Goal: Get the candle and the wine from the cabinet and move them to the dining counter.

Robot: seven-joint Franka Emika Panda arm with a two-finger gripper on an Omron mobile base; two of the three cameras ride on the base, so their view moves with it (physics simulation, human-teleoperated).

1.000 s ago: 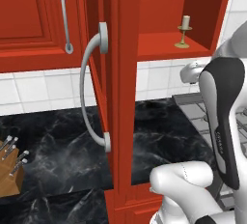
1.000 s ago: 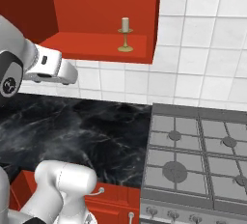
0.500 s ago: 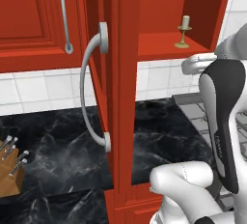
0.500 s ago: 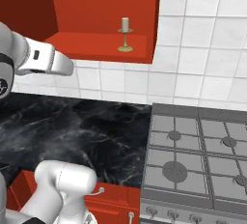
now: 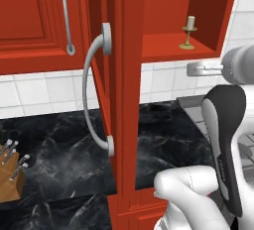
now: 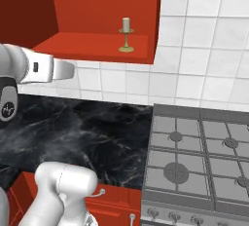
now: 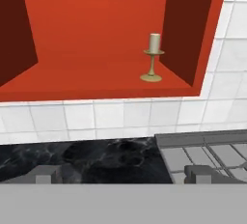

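Observation:
The candle (image 7: 153,59), a cream stub in a small brass candlestick, stands upright at the right end of the open red cabinet's shelf (image 7: 72,85); it shows too in the left base view (image 5: 189,32) and the right base view (image 6: 126,35). My gripper (image 7: 121,174) is open, with its fingertips (image 7: 46,174) wide apart and nothing between them. It hangs below and in front of the shelf, short of the candle, over the worktop (image 5: 194,68) (image 6: 68,69). The wine is out of view, and so is the dining counter.
The cabinet's open door (image 5: 106,75) stands edge-on with its long curved handle (image 5: 92,90), left of the arm. A black marble worktop (image 6: 87,127) lies below, with a gas hob (image 6: 199,161) at the right and a knife block (image 5: 10,174) at the left.
The hand has risen a little and swung to point level at the cabinet. The jaws have stayed open and the candle has not moved.

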